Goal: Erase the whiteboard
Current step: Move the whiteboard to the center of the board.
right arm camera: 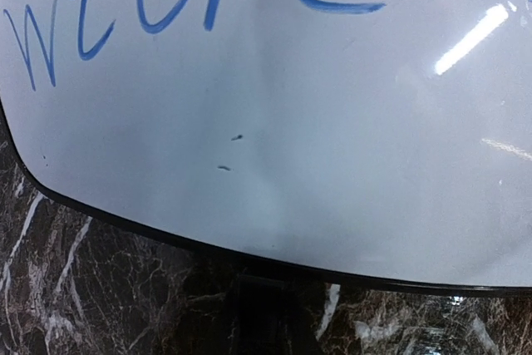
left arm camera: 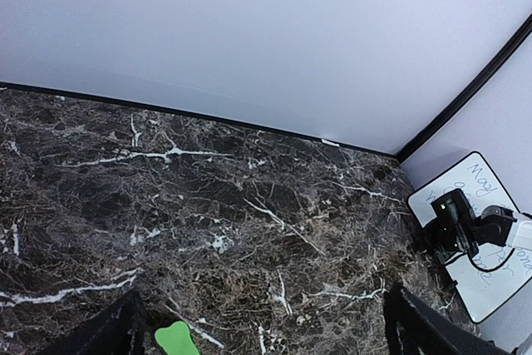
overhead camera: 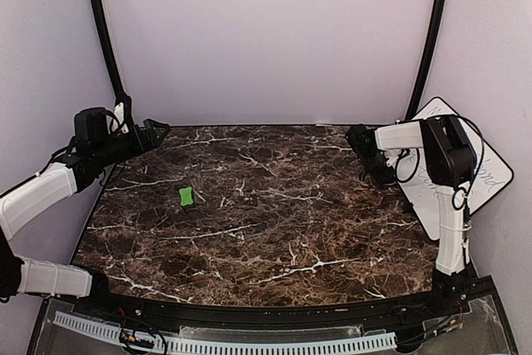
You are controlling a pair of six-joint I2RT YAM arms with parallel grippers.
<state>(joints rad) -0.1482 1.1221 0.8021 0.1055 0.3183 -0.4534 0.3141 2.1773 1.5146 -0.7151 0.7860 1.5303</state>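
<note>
The whiteboard (overhead camera: 490, 164) leans tilted against the right wall at the table's right edge, with blue handwriting on it. It also shows small in the left wrist view (left arm camera: 475, 179) and fills the right wrist view (right arm camera: 291, 122). My right gripper (overhead camera: 384, 174) sits at the board's lower left rim. Its dark fingers (right arm camera: 270, 305) are drawn together right under the black frame, shut on the board's edge. A small green eraser (overhead camera: 187, 196) lies on the left half of the table. My left gripper (overhead camera: 158, 130) hovers open at the back left, with the eraser (left arm camera: 176, 340) well below and ahead of it.
The dark marble table (overhead camera: 274, 222) is bounded by white walls at the back and on both sides. Black corner posts (overhead camera: 104, 31) rise at the back left and back right. The right arm's upright link (overhead camera: 453, 230) stands in front of the board.
</note>
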